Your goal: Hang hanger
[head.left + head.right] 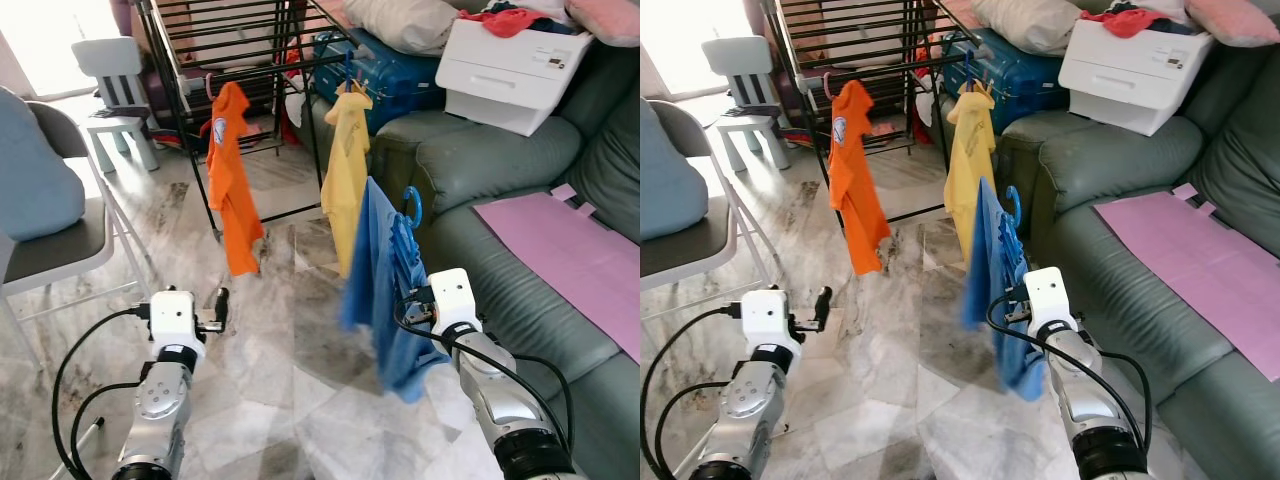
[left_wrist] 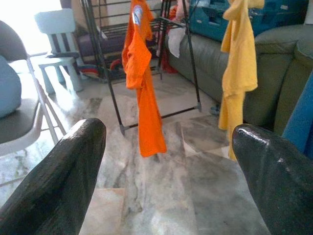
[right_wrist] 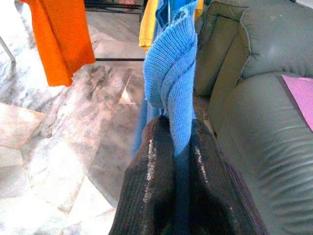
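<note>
A blue shirt (image 1: 385, 290) on a blue hanger hangs from my right gripper (image 3: 181, 147), which is shut on its knit collar. The hanger's hook (image 1: 412, 207) sticks up above the fabric. The shirt is held low over the marble floor, just in front of the sofa. Beyond it stands a black drying rack (image 1: 230, 40). An orange shirt (image 1: 232, 190) hangs on the rack's left and a yellow shirt (image 1: 345, 170) on its right. My left gripper (image 2: 168, 131) is open and holds nothing, low at the left, pointing toward the rack.
A green sofa (image 1: 500, 170) runs along the right with a purple cloth (image 1: 570, 250) on its seat. A white storage box and a blue suitcase (image 1: 390, 70) sit to the right of the rack. A grey folding chair (image 1: 60, 250) and a small white chair (image 1: 115, 90) stand at the left.
</note>
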### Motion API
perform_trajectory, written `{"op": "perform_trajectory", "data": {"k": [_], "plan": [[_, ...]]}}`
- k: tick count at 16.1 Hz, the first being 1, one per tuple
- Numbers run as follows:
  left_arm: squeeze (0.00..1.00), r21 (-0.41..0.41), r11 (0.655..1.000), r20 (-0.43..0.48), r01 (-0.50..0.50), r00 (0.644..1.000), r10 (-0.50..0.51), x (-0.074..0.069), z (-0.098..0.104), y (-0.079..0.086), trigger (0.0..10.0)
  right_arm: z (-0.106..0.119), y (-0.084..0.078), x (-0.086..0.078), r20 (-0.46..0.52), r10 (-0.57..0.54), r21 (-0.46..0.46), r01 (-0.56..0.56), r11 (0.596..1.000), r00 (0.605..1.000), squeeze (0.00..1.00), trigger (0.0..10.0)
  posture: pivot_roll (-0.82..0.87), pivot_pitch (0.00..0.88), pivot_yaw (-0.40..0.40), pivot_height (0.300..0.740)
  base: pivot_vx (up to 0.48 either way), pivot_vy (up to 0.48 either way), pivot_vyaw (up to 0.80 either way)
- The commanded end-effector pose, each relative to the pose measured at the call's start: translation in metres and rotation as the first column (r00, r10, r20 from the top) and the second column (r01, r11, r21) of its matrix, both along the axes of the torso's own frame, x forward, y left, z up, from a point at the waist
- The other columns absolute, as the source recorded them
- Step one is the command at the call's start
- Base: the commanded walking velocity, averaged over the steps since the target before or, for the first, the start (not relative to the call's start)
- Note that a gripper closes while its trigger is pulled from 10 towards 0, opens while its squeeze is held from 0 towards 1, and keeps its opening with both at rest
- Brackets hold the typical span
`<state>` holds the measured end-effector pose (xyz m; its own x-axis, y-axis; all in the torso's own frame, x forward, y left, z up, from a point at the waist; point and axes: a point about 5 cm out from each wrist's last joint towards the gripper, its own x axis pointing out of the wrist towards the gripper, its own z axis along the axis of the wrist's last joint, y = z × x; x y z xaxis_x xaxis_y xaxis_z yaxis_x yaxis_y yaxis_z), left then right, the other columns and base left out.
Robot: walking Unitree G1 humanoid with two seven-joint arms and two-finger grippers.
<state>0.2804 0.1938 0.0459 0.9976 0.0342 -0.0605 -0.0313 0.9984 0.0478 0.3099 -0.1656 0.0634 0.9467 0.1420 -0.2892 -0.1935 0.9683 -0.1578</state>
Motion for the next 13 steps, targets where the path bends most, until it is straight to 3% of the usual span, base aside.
{"op": "perform_trajectory", "data": {"k": [1, 9, 13], "plan": [[0.00, 0.002, 1.000, 0.026, 0.001, 1.000, -0.001, 0.0046, 0.0084, 0.0000, 10.0, 0.0121, 0.0062, 0.0039, 0.049, 0.024, 0.011, -0.025, 1.000, 0.999, 0.00, 10.0, -0.18, 0.000, 0.047, 0.740, 0.337, 0.000, 0.00], [0.00, -0.007, 0.999, 0.030, 0.033, 0.999, -0.033, 0.0052, 0.0106, -0.0027, 10.0, 0.0171, 0.0111, 0.0057, 0.054, 0.045, 0.030, -0.046, 0.998, 0.998, 0.00, 10.0, -0.17, 0.000, 0.039, 0.740, 0.419, 0.000, 0.00], [0.00, -0.013, 0.999, 0.023, 0.041, 0.999, -0.041, 0.0048, 0.0088, -0.0073, 10.0, 0.0185, 0.0150, 0.0052, 0.057, 0.080, 0.022, -0.081, 0.996, 0.995, 0.00, 10.0, -0.18, 0.000, 0.040, 0.740, 0.442, 0.000, 0.50]]}}
